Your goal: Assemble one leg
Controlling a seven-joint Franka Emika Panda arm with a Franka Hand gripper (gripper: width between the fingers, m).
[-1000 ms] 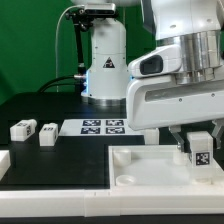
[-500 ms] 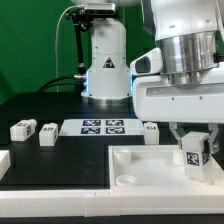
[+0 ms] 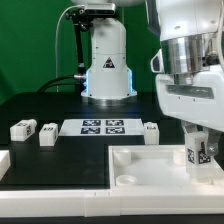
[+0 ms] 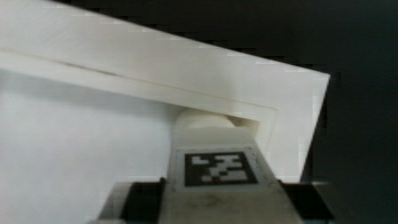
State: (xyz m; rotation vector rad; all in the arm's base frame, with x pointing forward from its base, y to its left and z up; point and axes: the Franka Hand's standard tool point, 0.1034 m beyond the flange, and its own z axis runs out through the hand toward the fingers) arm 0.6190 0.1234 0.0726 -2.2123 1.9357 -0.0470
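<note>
Ext. view: two-finger gripper [image 3: 200, 147] on the white Panda arm hangs at the ext. view's right, pointing down over the far right part of the large white square plastic tray [image 3: 150, 160]. Jaws are closed part-way, clamped on one leg [image 3: 199, 155], a small white plastic block-shaped peg. Leg is held upright, w/ its black-and-white square tag facing the cam. Its lower end is at about rim level, near the tray's front corner on the ext. view's right. Touching tray or just above it: cannot tell.

Wrist view: same leg [image 4: 217, 160] sits between the two dark fingers [image 4: 146, 200], one on each side, tag face toward the cam. Leg's far end lies close to the tray's raised inner rim [image 4: 196, 95]. Black table [image 4: 365, 120] shows beyond the tray edge.

Other items, ext. view:
- Round hole [image 3: 127, 180] in the tray's front corner, on the ext. view's left.
- Leftmost loose leg [image 3: 21, 129] and second loose leg [image 3: 46, 133] lie on the table at the ext. view's left, near each other but apart.
- Third loose leg [image 3: 150, 132] is just beside the right end of the marker board [image 3: 103, 126], a thin flat white board w/ four tags lying behind the tray.
- White arm base [image 3: 105, 60] stands at back centre.
</note>
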